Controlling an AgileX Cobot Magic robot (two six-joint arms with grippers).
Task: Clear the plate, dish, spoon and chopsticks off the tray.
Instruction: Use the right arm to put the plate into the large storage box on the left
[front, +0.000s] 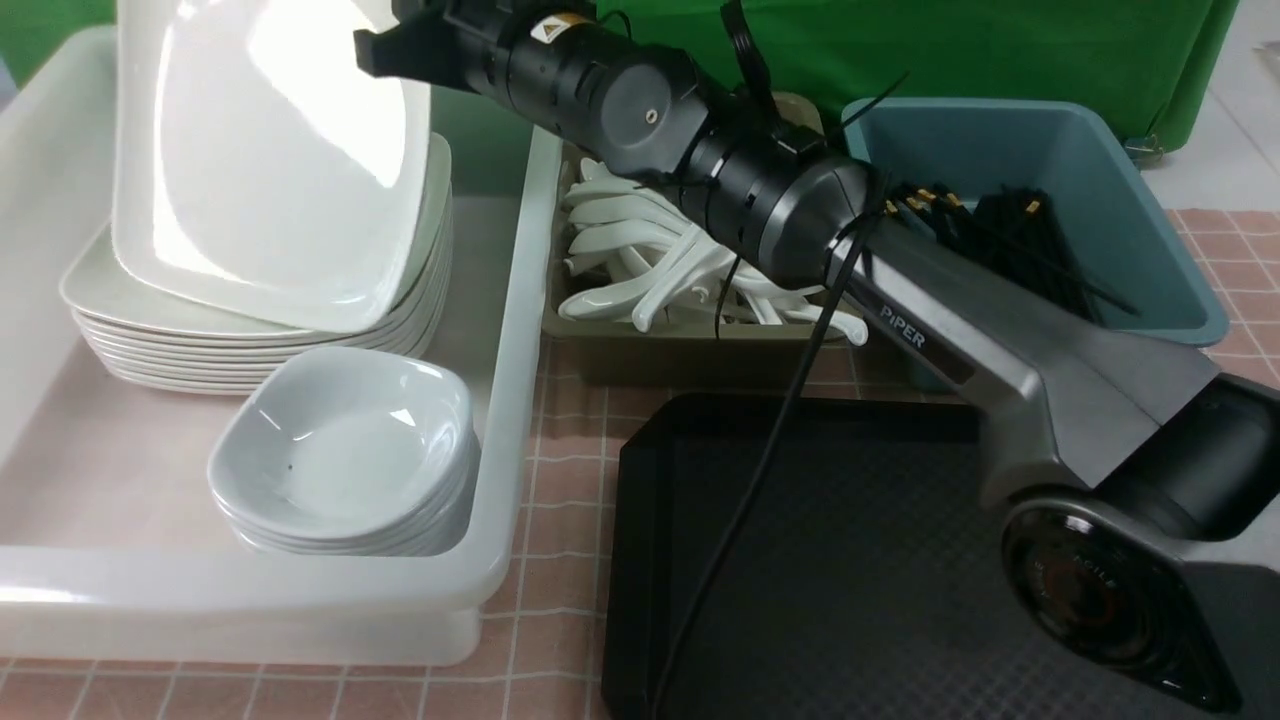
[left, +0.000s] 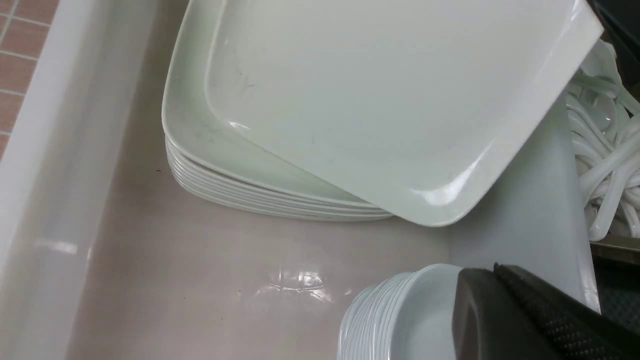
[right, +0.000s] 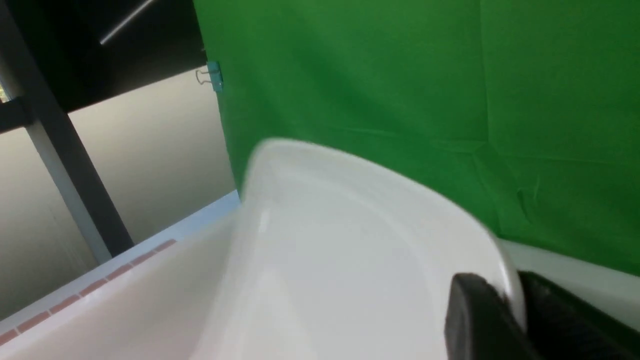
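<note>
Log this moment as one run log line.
right gripper: gripping large glossy white square plate | plate: tilted over plate stack in white plastic tub | left gripper: shut, empty

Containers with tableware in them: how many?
3: white tub at left, olive bin of spoons in the middle, blue bin of chopsticks at right.

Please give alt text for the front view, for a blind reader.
The right claw is at the rim of a large white square plate leaning on stacked plates in a white plastic tub; a black rectangular tray lies beside it.
</note>
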